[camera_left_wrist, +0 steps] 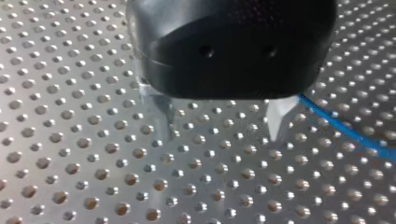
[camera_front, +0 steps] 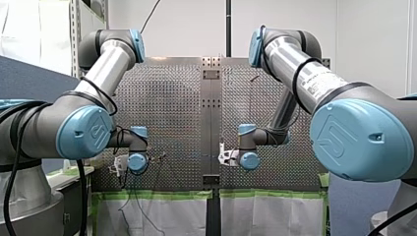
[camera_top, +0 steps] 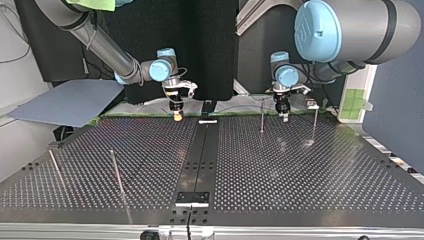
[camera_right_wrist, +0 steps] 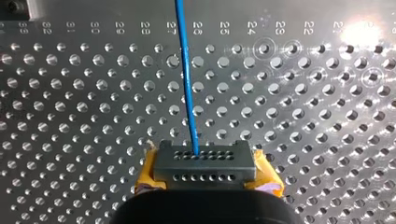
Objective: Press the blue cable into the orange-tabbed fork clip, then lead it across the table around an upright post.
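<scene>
Blue cable (camera_right_wrist: 187, 79), likely light and floppy, runs over the desk (camera_right_wrist: 70, 93) into right gripper (camera_right_wrist: 205, 162), fingers clamped on it; left gripper (camera_left_wrist: 219, 126) fingers apart just beside it, best held close to the pinch.

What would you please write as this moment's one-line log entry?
left gripper: open, empty | right gripper: shut on cable | cable: runs ahead from right gripper, passes beside left gripper | clip: not visible
</scene>
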`<state>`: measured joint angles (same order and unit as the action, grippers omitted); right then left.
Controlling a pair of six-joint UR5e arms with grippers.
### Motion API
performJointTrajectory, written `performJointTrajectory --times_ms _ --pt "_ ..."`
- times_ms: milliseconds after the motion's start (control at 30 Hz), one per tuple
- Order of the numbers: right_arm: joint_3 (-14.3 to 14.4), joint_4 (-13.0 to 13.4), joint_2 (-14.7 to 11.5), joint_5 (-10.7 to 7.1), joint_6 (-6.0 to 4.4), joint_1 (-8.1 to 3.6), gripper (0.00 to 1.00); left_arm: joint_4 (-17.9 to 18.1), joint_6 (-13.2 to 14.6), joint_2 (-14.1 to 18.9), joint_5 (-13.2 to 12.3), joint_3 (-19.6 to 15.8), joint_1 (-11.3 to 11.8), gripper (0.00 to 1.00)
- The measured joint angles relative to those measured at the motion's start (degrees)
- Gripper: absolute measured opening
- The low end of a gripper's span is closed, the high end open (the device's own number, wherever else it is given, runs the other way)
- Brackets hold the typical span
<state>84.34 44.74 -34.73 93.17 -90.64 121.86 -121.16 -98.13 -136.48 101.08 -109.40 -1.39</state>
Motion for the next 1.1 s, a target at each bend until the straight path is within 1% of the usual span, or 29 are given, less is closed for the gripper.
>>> performJointTrajectory --times_ms 133,267,467,700,867,967,1100 --pt "0.01 -0.15 -0.01 0.0 -0.05 -0.08 0.01 -1.97 1.55 -0.01 0.88 0.0 -0.57 1.0" --pt "0.01 -0.33 0.01 -0.03 -0.07 -0.14 0.01 -3.9 2.15 0.07 -0.05 -0.17 -1.04 1.0" --pt "0.02 -1.66 0.02 -0.08 -0.02 -0.36 0.01 -6.85 2.16 1.36 -2.74 -2.18 -0.93 1.0" --pt "0.04 -2.08 0.01 -0.09 -0.07 -0.51 0.01 -10.78 0.91 5.07 -6.67 -5.6 -0.39 1.0" --pt "0.04 -2.1 0.02 -0.22 -0.08 -0.53 0.01 -13.23 0.5 7.61 -9.23 -7.98 -0.25 1.0" --pt "0.05 -2.1 0.01 -0.46 -0.12 -0.53 0.01 -13.71 0.28 9.22 -10.89 -9.61 -0.36 1.0" --pt "0.04 -2.1 0.03 -0.98 -0.22 -0.52 0.01 -12.99 -0.17 11.04 -13.07 -11.77 -0.74 1.0"
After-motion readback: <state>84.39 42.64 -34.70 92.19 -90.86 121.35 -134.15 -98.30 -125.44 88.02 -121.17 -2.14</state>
